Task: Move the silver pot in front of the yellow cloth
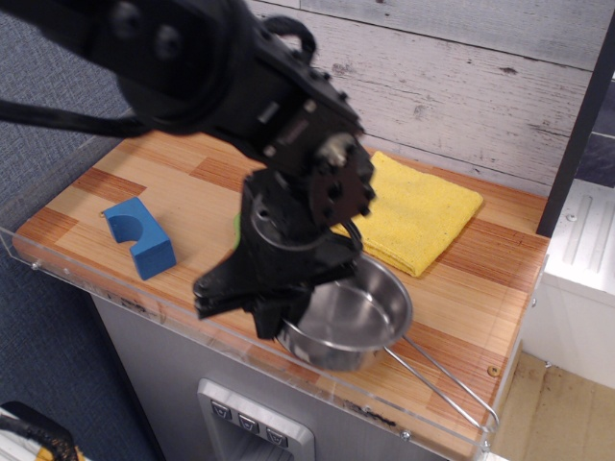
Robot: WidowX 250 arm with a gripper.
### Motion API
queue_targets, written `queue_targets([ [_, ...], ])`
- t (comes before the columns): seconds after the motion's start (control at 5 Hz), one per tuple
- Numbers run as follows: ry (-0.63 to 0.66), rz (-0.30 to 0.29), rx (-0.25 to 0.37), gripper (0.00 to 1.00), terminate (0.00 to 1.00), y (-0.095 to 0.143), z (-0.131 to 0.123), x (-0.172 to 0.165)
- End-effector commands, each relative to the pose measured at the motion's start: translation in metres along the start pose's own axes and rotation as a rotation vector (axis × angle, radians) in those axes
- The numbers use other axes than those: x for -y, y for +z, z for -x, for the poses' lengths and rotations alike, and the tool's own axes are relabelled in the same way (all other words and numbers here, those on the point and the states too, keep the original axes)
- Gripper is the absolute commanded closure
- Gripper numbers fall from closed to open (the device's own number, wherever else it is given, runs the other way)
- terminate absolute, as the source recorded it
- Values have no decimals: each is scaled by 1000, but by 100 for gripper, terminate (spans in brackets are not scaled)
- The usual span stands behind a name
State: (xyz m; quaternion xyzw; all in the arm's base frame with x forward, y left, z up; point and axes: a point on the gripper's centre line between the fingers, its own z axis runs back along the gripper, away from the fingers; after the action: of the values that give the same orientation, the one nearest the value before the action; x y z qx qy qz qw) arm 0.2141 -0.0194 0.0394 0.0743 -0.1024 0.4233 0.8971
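Observation:
The silver pot (pixel 354 317) is a shallow shiny steel pan with a long wire-loop handle (pixel 452 379) reaching toward the front right corner. It is low at the table's front edge, in front of the yellow cloth (pixel 418 213), which lies folded near the back wall. My black gripper (pixel 286 309) is at the pot's left rim and appears shut on it. The arm hides the fingertips and the pot's left side. I cannot tell whether the pot rests on the wood.
A blue foam block (pixel 140 235) lies at the left. The wooden table (pixel 495 264) has a clear plastic rim (pixel 135 293) along its front and left edges. A white plank wall stands behind. The green-handled spatula is mostly hidden behind my arm.

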Motion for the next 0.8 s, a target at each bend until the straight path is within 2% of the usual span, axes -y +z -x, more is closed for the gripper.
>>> queue_targets([
  [0.0, -7, 12, -12, 0, 0, 3, 5, 3],
  [0.6, -3, -11, 20, 0, 0, 10, -1, 0],
])
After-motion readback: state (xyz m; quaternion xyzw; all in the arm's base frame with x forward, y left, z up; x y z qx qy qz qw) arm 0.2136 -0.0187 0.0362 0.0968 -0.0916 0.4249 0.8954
